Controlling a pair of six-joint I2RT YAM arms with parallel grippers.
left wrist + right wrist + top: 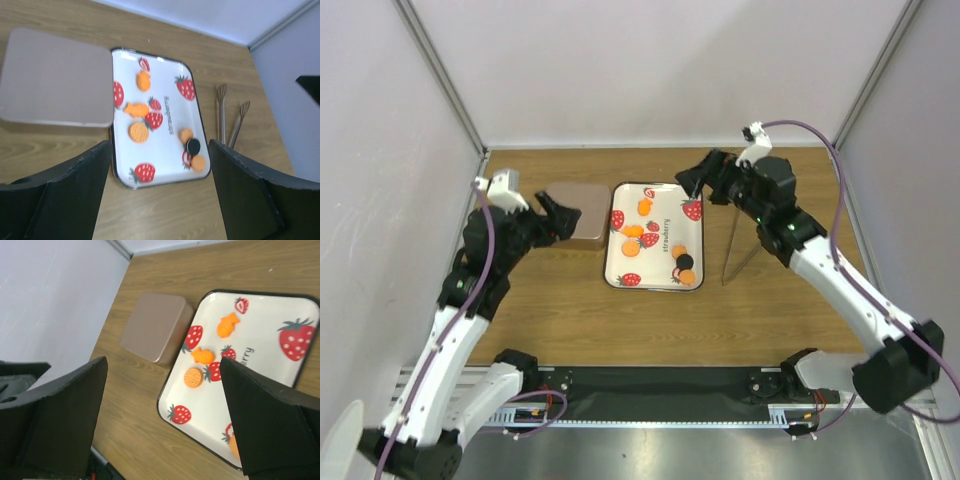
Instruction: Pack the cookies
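From the right wrist, the right gripper's finger [270, 425] hides the tray's [172, 390] near right corner, all but a sliver of orange cookie [234, 446]. From the left wrist, the left gripper's finger [260, 195] covers the tongs' [221, 112] near end.

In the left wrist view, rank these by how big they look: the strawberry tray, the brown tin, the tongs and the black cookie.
1. Strawberry tray and brown tin: they look about alike, too close to rank.
2. Tongs.
3. Black cookie.
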